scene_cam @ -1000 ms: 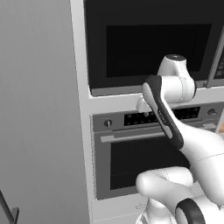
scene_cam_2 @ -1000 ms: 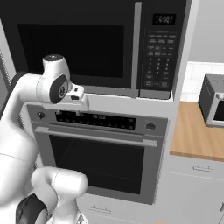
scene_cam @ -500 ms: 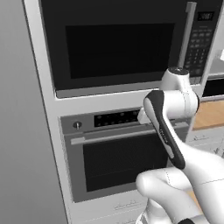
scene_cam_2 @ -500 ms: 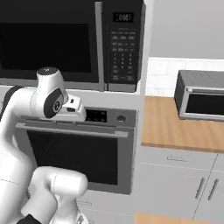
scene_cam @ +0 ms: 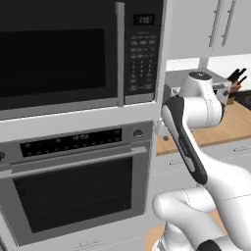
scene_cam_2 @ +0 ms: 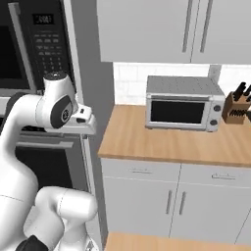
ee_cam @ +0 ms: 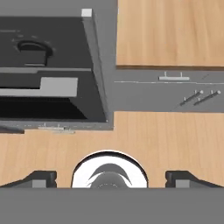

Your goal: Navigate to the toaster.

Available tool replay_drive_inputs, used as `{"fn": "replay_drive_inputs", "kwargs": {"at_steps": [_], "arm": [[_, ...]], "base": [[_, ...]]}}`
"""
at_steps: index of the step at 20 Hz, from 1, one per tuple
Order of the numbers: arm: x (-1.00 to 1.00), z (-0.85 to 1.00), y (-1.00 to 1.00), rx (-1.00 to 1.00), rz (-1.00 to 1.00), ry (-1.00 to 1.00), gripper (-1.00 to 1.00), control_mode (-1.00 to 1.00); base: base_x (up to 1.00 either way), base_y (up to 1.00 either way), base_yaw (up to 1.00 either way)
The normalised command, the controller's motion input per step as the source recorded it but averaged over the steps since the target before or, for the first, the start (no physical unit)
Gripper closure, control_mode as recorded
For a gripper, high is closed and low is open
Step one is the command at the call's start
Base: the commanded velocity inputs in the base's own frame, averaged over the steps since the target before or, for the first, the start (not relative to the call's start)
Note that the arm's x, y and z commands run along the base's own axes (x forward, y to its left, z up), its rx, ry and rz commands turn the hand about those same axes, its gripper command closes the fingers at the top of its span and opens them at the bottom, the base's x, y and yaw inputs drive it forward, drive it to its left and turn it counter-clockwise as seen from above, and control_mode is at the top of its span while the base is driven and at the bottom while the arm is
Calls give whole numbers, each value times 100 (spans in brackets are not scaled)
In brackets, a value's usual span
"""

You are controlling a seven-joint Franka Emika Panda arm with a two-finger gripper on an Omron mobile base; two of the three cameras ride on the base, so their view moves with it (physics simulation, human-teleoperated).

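Observation:
The small black toaster is out of view. My gripper hangs folded close to the arm and looks down at the wooden floor, beside the corner of the oven column. Its two dark fingertips stand far apart at the bottom of the hand view with nothing between them, so it is open. In the right base view the hand sits level with the wall oven's control panel, just left of the wooden counter.
A built-in microwave sits above a wall oven on the left. On the counter to the right stand a silver toaster oven and a knife block. White cabinets run below, with upper cabinets above.
The whole picture has slid left, so the base has driven to the right. The counter, the silver toaster oven and the knife block have come into view. The arm keeps its folded pose.

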Motion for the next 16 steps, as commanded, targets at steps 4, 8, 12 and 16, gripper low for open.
{"fn": "replay_drive_inputs", "kwargs": {"at_steps": [4, 8, 12, 16], "arm": [[0, 0, 0, 0, 0, 0, -100, 100], [0, 0, 0, 0, 0, 0, -100, 100], [0, 0, 0, 0, 0, 0, -100, 100], [0, 0, 0, 0, 0, 0, -100, 100]], "base": [[-18, -82, -35], [-8, -67, -56], [0, -51, -63], [4, -51, -55]]}}
